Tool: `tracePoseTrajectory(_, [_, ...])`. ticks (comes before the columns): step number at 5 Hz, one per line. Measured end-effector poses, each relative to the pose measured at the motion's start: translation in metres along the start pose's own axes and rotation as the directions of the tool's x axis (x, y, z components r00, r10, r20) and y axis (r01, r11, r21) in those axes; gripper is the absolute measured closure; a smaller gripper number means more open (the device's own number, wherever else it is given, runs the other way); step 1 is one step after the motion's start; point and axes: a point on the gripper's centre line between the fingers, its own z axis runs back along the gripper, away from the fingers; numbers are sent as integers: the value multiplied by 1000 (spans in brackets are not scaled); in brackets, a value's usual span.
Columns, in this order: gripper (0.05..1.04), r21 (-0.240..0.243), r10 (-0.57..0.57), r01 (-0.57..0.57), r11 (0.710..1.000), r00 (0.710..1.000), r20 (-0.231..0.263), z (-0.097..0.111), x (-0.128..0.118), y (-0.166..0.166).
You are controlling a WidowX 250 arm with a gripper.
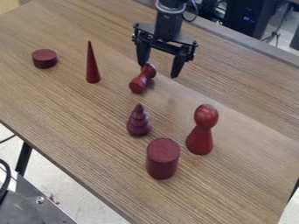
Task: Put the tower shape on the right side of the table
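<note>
Open claw (158, 71) above the wooden table (64, 118)
Its fingers stand wide apart, gripping nothing, toward the table's far edge; the purple ringed tower (139, 124) stands upright, closer to the near-left edge.

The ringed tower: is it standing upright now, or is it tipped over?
Upright: the tower stands on its wide end, and its narrow tip points up.
</note>
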Motion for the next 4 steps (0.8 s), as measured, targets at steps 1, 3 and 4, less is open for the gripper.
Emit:
tracePoseTrajectory(1, [84,13,17,-18,1000,1000,13,3,2,8])
tracePoseTrajectory(3, [84,26,36,-35,999,999,-16,8,3,22])
tracePoseTrajectory(4, [84,22,62,-60,998,992,-108,-7,-7,27])
